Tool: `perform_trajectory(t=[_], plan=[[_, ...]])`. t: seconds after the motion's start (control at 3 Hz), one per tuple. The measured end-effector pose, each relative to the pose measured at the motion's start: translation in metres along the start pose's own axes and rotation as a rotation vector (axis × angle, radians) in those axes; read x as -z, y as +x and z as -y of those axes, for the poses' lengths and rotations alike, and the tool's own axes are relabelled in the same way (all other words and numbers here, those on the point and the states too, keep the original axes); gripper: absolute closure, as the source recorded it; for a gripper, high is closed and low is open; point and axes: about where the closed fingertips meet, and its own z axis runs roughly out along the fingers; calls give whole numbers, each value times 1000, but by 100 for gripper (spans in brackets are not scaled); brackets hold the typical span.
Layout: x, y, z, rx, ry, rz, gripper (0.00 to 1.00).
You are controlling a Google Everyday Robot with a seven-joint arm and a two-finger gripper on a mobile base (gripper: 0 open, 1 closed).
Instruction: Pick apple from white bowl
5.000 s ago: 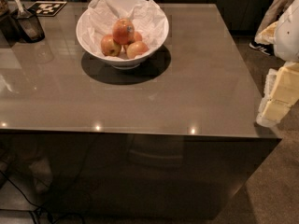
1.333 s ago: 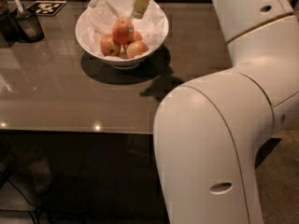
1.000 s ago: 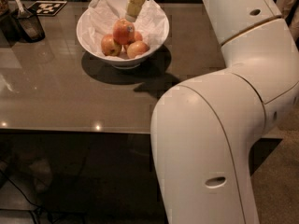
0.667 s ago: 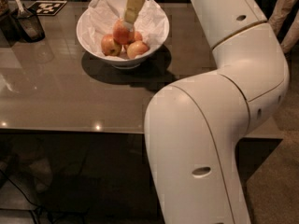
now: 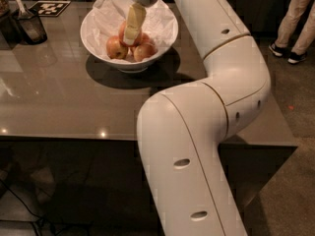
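The white bowl [image 5: 165,41] stands at the back of the grey table [image 5: 64,102], lined with crumpled white paper [image 5: 158,17]. The apple [image 5: 121,32], the reddest one, lies on top of the pile, with paler apples to its left [image 5: 116,48] and right [image 5: 144,52]. My gripper [image 5: 130,36] reaches down into the bowl from above. Its cream tip lies right against the apple's right side and covers part of it. My white arm curves across the table's right half.
A dark cup with a utensil [image 5: 29,26] stands at the table's back left, beside a black-and-white marker tag [image 5: 49,8]. A person's legs [image 5: 295,23] stand on the floor at the far right. The table's front edge runs across the middle of the view.
My arm has swung in from the right and the gripper has come down from the bowl's far rim into the bowl, onto the top apple.
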Motion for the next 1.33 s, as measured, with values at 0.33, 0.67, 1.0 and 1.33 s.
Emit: perform_trajectory(t=[0.33, 0.67, 1.0, 1.33], plan=[[0, 0, 0, 0, 0, 0, 0], [-13, -1, 1, -7, -6, -6, 0], [-35, 3, 3, -30, -12, -16, 0], [-49, 8, 3, -45, -21, -24, 0]])
